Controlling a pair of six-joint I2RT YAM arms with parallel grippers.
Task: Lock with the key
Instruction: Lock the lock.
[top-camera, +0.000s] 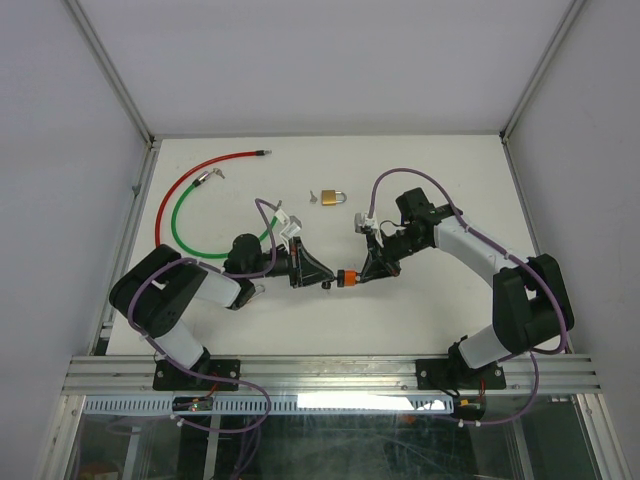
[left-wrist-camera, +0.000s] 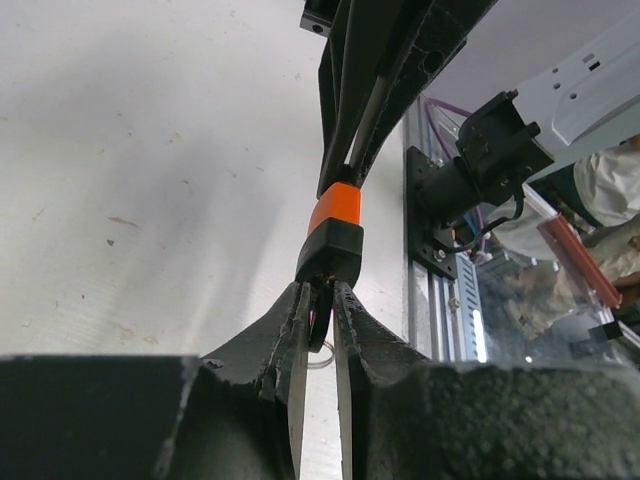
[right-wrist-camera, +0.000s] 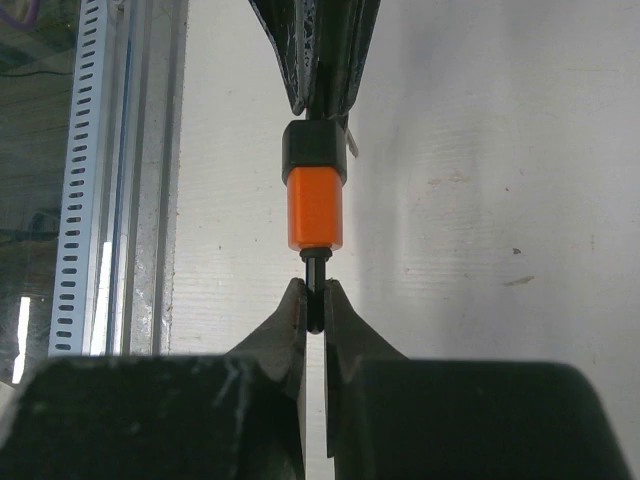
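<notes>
A small lock (top-camera: 347, 278) with an orange body (right-wrist-camera: 315, 208) and a black cap (left-wrist-camera: 330, 255) hangs between my two grippers above the middle of the table. From the right, my right gripper (right-wrist-camera: 315, 300) is shut on the thin black pin (right-wrist-camera: 315, 272) at the lock's orange end. My left gripper (left-wrist-camera: 319, 300) comes from the left. It is just closing on the dark head of the key (left-wrist-camera: 320, 322), which sits at the black cap, its wire ring showing just behind. The key's blade is hidden inside the cap.
A brass padlock (top-camera: 334, 196) with a small key (top-camera: 314, 197) beside it lies further back. At the back left lie a red cable (top-camera: 200, 170) and a green cable (top-camera: 185, 228). An aluminium rail (top-camera: 330, 375) runs along the near edge. White walls enclose the table.
</notes>
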